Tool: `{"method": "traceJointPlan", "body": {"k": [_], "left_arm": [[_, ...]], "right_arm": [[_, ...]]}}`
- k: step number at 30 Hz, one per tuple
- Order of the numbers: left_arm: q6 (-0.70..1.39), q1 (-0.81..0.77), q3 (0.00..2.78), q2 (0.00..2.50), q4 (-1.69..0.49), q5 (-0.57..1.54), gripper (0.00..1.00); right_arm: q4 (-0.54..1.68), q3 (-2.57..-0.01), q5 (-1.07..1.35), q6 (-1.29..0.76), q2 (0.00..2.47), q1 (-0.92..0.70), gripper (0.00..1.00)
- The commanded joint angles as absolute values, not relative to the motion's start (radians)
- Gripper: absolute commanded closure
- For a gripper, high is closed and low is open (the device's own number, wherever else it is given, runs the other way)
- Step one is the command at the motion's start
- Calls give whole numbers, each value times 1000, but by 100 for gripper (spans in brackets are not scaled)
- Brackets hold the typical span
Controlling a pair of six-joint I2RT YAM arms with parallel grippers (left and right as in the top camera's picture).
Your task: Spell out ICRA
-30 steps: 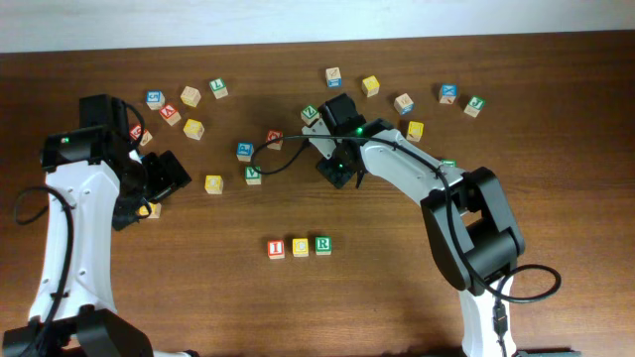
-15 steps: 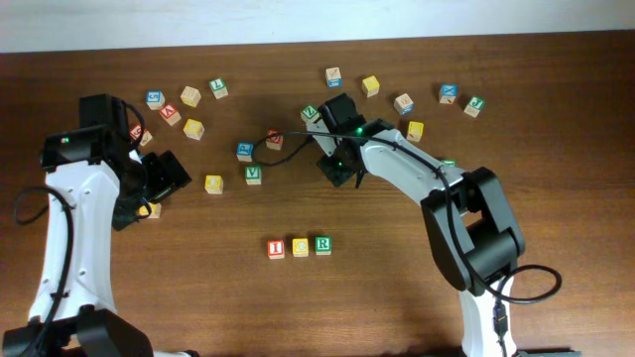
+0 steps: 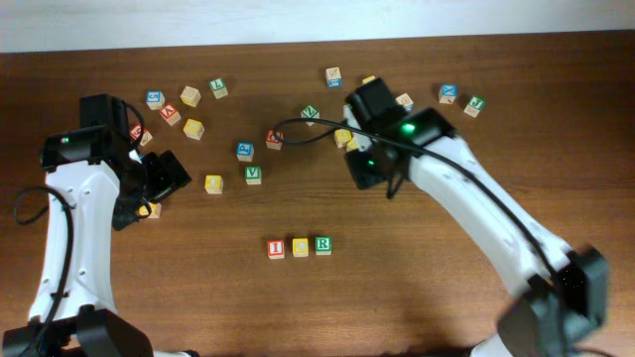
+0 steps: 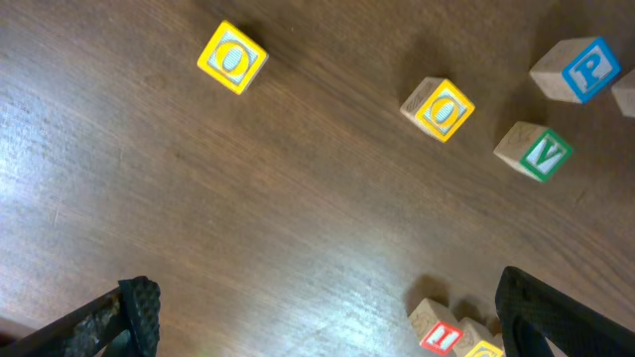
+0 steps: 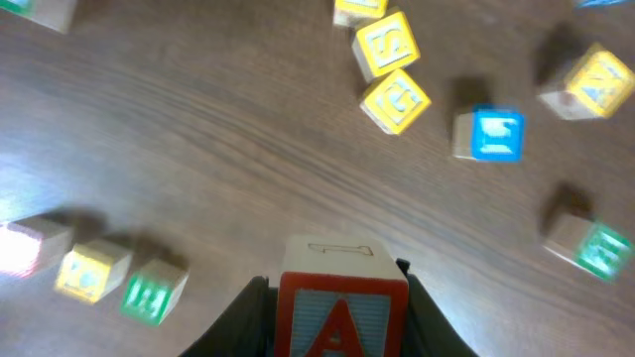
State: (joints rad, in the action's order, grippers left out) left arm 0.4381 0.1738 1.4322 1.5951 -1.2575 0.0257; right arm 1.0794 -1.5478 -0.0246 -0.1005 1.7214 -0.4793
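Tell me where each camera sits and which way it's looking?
Overhead: fixed above the table, facing down at a forward slant; the left arm and right arm both show.
Left wrist: rides the left arm, facing down at the wood; the open left gripper frames the bottom corners.
Right wrist: rides the right arm, facing down and ahead; the right gripper clamps the red A cube at the bottom edge.
Shared: the I-C-R row shows overhead and, blurred, at the right wrist view's left.
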Motion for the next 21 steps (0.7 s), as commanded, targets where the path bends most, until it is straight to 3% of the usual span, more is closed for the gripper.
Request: {"method": "traceJointPlan", "body": {"k": [1,5,10,13,21], "left_arm": [[447,179,1434,1591,-1258,22,1],[447,179,1434,1591,-1258,22,1],[447,179,1434,1591,-1258,22,1],[447,179,1434,1591,-1258,22,1],[447,179,1434,1591,-1258,22,1]], "right_arm": [[1203,-1560,-35,-208,1589,-485,76],[1265,-1481,-39,-325,1522,-519,79],[923,-1137,-57,-555,1528,-603,78],[691,-997,-59,-567,1532,-643,78],[619,-955,-65,-646,1713,-709,78]]}}
